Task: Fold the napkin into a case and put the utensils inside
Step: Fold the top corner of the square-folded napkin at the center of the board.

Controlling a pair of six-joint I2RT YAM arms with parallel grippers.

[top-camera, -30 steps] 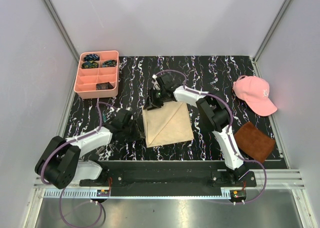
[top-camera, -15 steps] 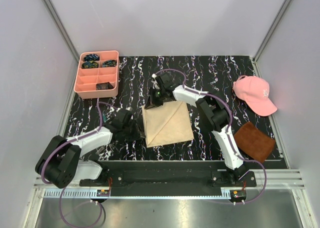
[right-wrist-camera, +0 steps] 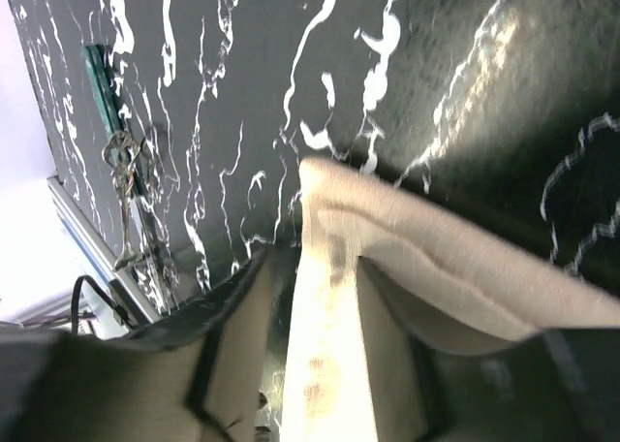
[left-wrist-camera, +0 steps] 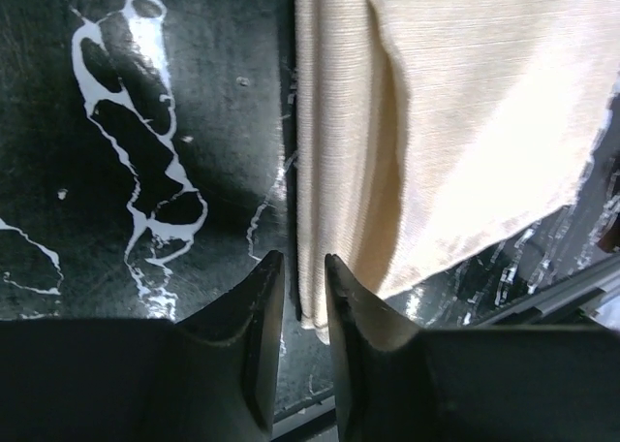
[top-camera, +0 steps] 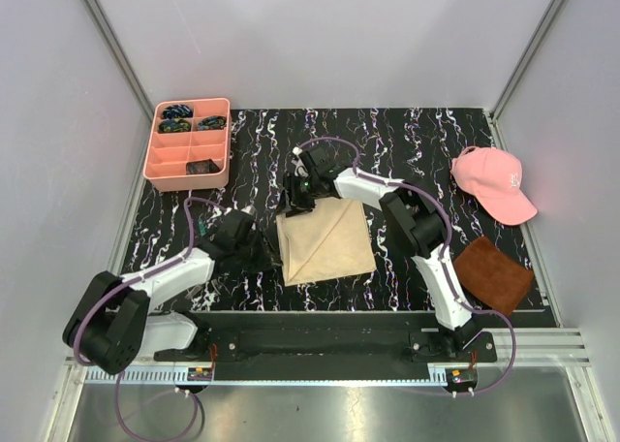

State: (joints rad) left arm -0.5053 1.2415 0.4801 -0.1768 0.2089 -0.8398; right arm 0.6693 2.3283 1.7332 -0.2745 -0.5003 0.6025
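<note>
1. Top external view: you have the napkin lying flat mid-table, between the two arms. A diagonal crease runs from its near-left corner to its far-right corner.
2. Your left hand sits low on the table at the napkin's left edge, near the front corner.
3. On the left wrist view, its fingers stand a little apart, not pressed together. The layered cloth edge lies in the gap.
4. Your right hand is at the napkin's far-left corner.
5. On the right wrist view, its fingers are spread on either side of that corner's fold. The picture is blurred, so you cannot tell whether the pads touch the cloth.
6. The cap lies at the table's right edge, and the brown cloth is nearer you, both well apart from the napkin.
7. The tray sits at the far left with small dark items in it.
</note>
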